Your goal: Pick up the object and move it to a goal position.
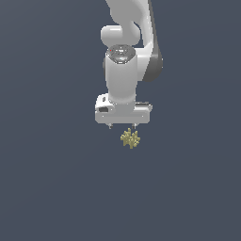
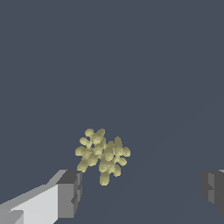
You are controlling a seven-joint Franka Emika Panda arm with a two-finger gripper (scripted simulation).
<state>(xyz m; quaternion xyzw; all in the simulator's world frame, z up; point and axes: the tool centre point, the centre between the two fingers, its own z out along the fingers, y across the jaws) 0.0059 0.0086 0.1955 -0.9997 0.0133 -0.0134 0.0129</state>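
The object (image 1: 130,138) is a small olive-yellow spiky cluster of stubby prongs lying on the dark grey floor, just below my gripper in the exterior view. My white gripper (image 1: 122,126) points down, open and empty, with its two short fingertips (image 1: 110,126) wide apart. The cluster sits a little toward the exterior view's right of the gripper's middle. In the wrist view the object (image 2: 103,155) lies beyond the fingers, nearer one grey finger pad (image 2: 70,193) than the other (image 2: 213,189). The gripper (image 2: 142,192) does not touch it.
A plain dark grey floor (image 1: 47,188) fills both views. The white arm (image 1: 123,56) rises above the gripper to the exterior view's top edge. No goal marker shows.
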